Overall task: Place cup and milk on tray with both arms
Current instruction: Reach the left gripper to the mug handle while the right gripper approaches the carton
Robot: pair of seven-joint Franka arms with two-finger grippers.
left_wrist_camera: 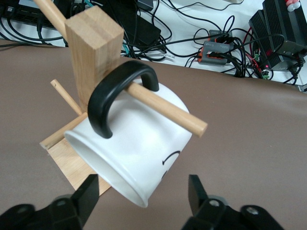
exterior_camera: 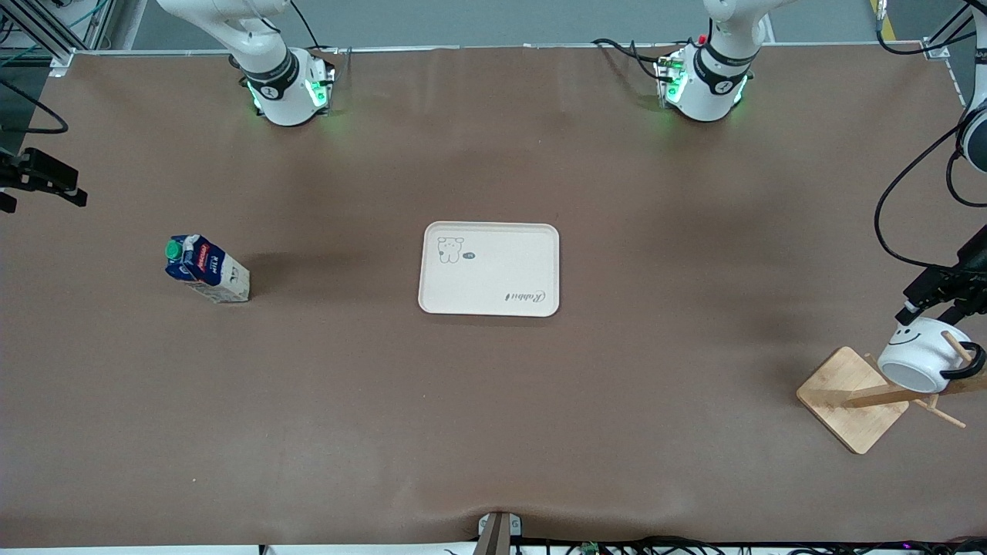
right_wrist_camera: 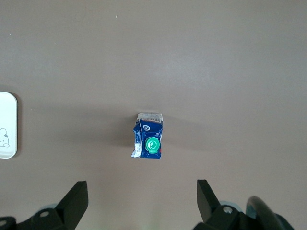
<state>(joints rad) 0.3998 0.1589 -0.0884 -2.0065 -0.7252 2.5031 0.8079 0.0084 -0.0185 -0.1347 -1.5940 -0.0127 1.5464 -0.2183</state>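
Cup [exterior_camera: 917,356] hangs by its black handle on a peg of the wooden rack [exterior_camera: 852,398] at the left arm's end of the table, mouth tilted downward. Left gripper [exterior_camera: 937,297] sits close above it, at about 1 o'clock from the cup in the front view; in the left wrist view its fingers [left_wrist_camera: 90,191] are spread wide to either side of the cup's [left_wrist_camera: 139,148] rim, touching nothing and holding nothing.

Milk [exterior_camera: 207,270] stands upright on the table toward the right arm's end, at 9 o'clock from the tray [exterior_camera: 489,269], well apart from it. Right gripper [right_wrist_camera: 142,201] is up in the air by the table's edge, its jaws wide apart and empty; the right wrist view shows the milk [right_wrist_camera: 148,141] on the table between the two fingers' lines.

Tray lies flat at the table's centre.
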